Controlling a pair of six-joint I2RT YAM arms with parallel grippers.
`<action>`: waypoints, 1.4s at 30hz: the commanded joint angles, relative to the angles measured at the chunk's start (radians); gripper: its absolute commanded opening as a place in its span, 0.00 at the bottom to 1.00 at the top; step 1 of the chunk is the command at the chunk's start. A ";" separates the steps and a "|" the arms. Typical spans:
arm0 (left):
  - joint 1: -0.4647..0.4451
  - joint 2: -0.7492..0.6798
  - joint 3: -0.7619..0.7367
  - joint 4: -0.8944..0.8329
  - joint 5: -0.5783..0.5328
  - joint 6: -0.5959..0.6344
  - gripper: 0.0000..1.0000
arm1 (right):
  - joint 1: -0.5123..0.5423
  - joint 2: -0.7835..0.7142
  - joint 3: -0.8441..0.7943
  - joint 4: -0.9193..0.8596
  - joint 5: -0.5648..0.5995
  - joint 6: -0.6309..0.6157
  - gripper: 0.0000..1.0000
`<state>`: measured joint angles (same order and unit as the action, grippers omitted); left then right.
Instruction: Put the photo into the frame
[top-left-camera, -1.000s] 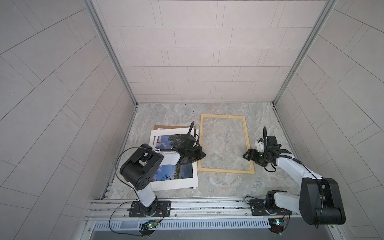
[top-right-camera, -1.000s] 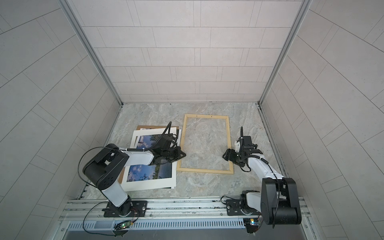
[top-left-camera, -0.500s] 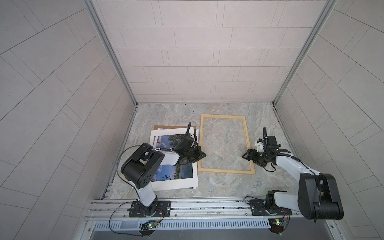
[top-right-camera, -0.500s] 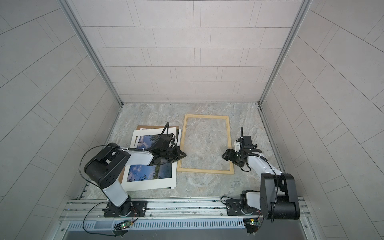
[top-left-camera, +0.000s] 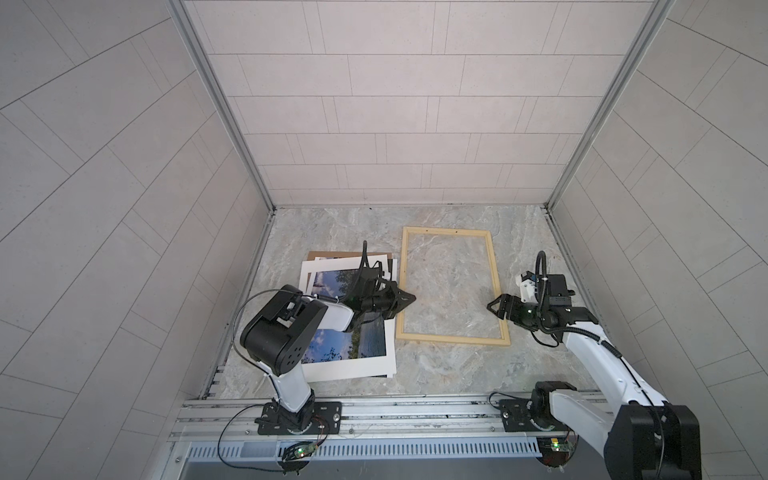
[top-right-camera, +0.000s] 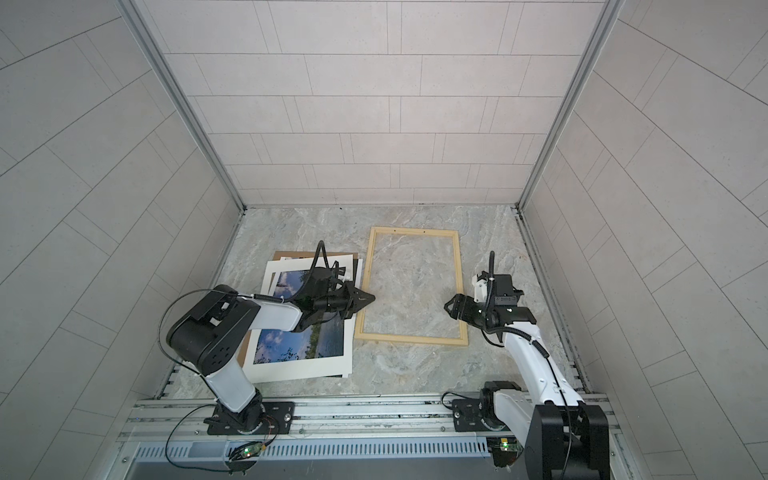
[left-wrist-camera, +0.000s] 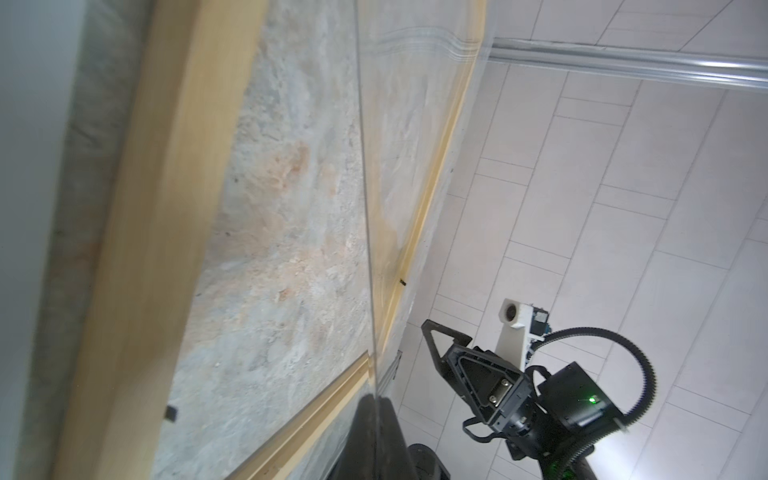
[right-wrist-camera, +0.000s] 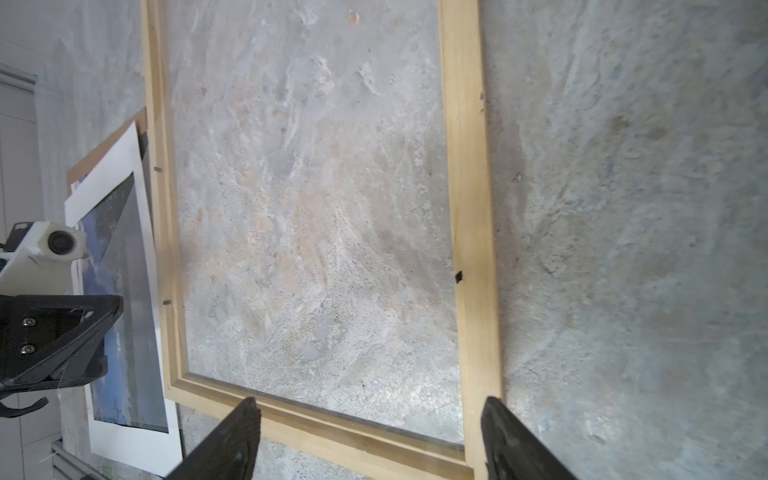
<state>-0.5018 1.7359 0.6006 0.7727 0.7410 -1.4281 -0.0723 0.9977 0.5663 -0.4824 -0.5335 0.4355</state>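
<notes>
**Top views.** You have the frame (top-left-camera: 453, 338) (top-right-camera: 411, 338) lying flat on the counter (top-left-camera: 449, 374), its long axis running from the rail toward the back wall. The photo (top-left-camera: 353, 345) (top-right-camera: 299, 345) lies just left of it, picture side up, with its long axis roughly parallel. It rests on a brown backing board (top-left-camera: 332, 254). The left claw (top-left-camera: 410, 297) (top-right-camera: 371, 297) is closed, with its tip over the frame's left bar. The right claw (top-left-camera: 492, 306) (top-right-camera: 449, 305) is at the right bar, jaws apart.

**Left wrist.** The frame's bar (left-wrist-camera: 158, 249) fills the near field. A thin straight line, the edge of a clear sheet (left-wrist-camera: 365, 208), runs down to the closed fingers (left-wrist-camera: 374, 436). You cannot tell whether they grip it.

**Right wrist.** The right claw (right-wrist-camera: 370, 415) is spread wide over one corner of the frame (right-wrist-camera: 469, 208) and holds nothing. The photo's white border (right-wrist-camera: 108, 166) shows beyond the far bar.
</notes>
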 joint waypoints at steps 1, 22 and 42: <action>0.023 0.008 -0.032 0.257 -0.003 -0.156 0.00 | -0.009 0.003 -0.028 -0.020 -0.055 0.025 0.81; 0.028 0.040 -0.038 0.294 0.023 -0.148 0.00 | -0.055 0.152 -0.087 0.270 -0.339 0.260 0.69; 0.018 0.063 0.001 0.110 0.050 0.025 0.00 | -0.107 0.259 -0.062 0.360 -0.431 0.250 0.48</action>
<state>-0.4744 1.7901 0.5720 0.9314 0.7727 -1.4864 -0.1799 1.2404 0.4786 -0.1665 -0.9318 0.6891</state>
